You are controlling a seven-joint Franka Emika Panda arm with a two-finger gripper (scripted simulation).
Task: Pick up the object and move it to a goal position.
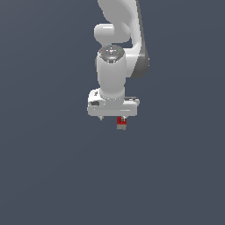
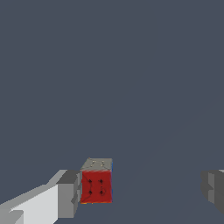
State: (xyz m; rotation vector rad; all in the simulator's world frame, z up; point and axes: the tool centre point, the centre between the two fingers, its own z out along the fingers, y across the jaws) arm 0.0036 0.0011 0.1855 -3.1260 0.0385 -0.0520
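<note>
One red object (image 2: pixel 96 187) sits beside a finger of the wide-spread gripper (image 2: pixel 140 192).

Setting: simulated test scene, not a furnished room. Evidence: one flat slate-grey ground (image 1: pixel 48 176) fills both views edge to edge, without walls, furniture, fixtures or horizon. Surfaces are untextured and evenly lit, as in a render. Contents: a smooth white arm (image 1: pixel 115 52) with its hand (image 1: pixel 112 117), and a tiny red block (image 1: pixel 121 123) with grey and blue bits. Whether the ground is a worktop or a floor cannot be told; possibly a virtual lab bench.
</note>
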